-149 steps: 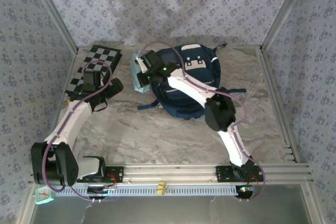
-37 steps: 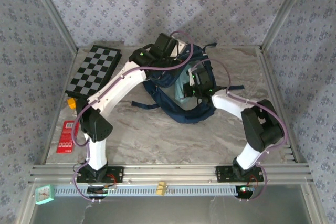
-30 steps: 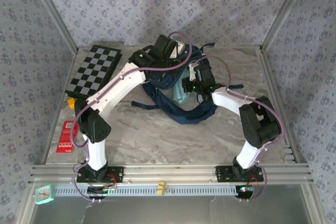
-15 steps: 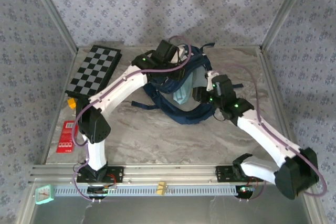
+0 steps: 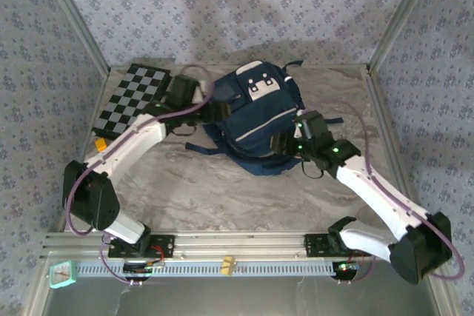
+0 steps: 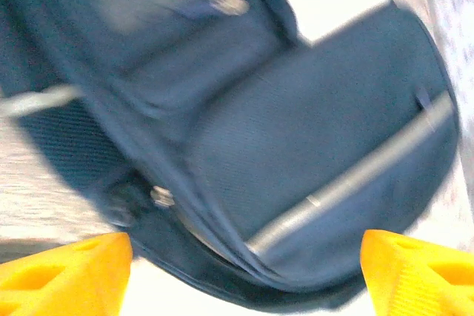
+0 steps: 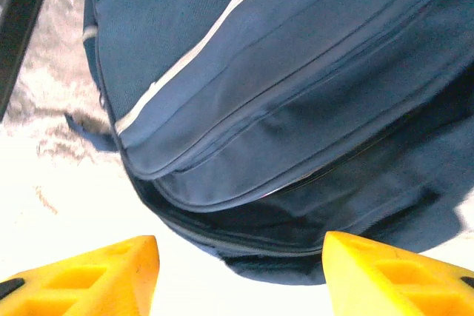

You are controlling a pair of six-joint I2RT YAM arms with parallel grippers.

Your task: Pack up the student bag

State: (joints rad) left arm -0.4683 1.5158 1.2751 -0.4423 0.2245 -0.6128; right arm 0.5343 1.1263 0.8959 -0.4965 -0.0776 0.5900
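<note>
The bag lies front-up at upper centre of the table, the left gripper beside its left edge and the right gripper at its lower right, both with fingers apart and empty, probably leaving it to rest flat.

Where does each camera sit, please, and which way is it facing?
Top external: above and behind the arm bases, looking down at the table, the student bag and both arms.
Left wrist: on the left arm, facing the bag closely; the open left gripper frames the bottom.
Right wrist: on the right arm, facing the bag's lower edge; the open right gripper shows below.
Shared: both wrist views catch the bag's pale stripe.
</note>
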